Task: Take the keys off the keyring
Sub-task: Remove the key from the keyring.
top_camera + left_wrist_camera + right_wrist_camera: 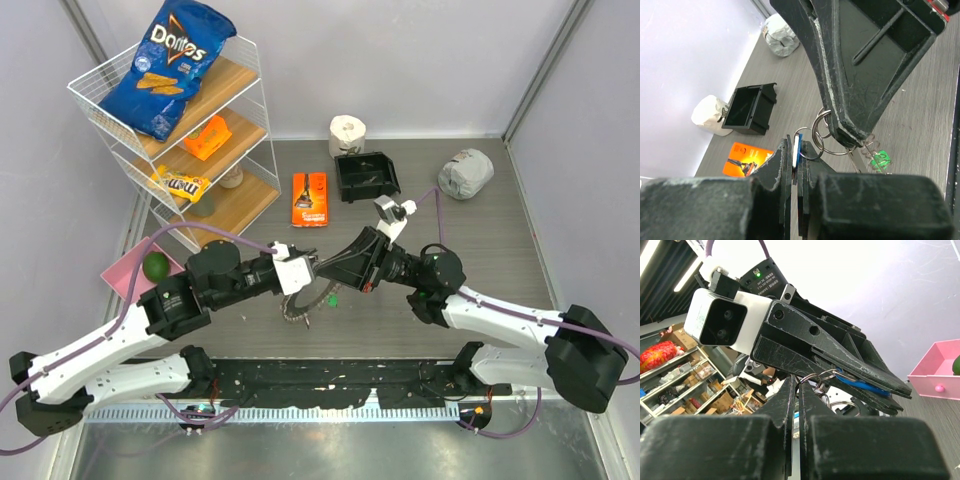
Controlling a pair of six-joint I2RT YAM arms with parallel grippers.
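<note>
Where the two grippers meet over the middle of the table, the thin silver metal keyring (297,306), a frilly loop fringed with small dangling pieces, droops beneath them toward 7 o'clock in the overhead view. Whether it rests on the grey wood-grain tabletop (480,250) cannot be told.

The left gripper (795,146) is closed tight on a flat blue-headed key (796,148), which it holds edge-on. The head's long axis runs along the fingers and points toward 3 o'clock overhead. The right gripper (849,137) is pinched shut on a cluster of small silver split rings (822,131), just beside the blue head. A green-headed key (881,160) and a short coiled silver link (867,148) dangle under the right fingertips. From above, both black fingers cover the rings and most of the keys.

Farther out in the overhead view:
- An orange packet (311,198) lies at 12 o'clock.
- A black plastic bin (366,176) and a white paper roll (347,133) lie at 1 o'clock.
- A crumpled grey bundle (466,173) lies at 2 o'clock.
- A pink tray (122,277) holding a green ball (155,265) lies at 9 o'clock.
- A white wire rack (250,120) topped by a blue Doritos bag (170,65) stands at 11 o'clock.
</note>
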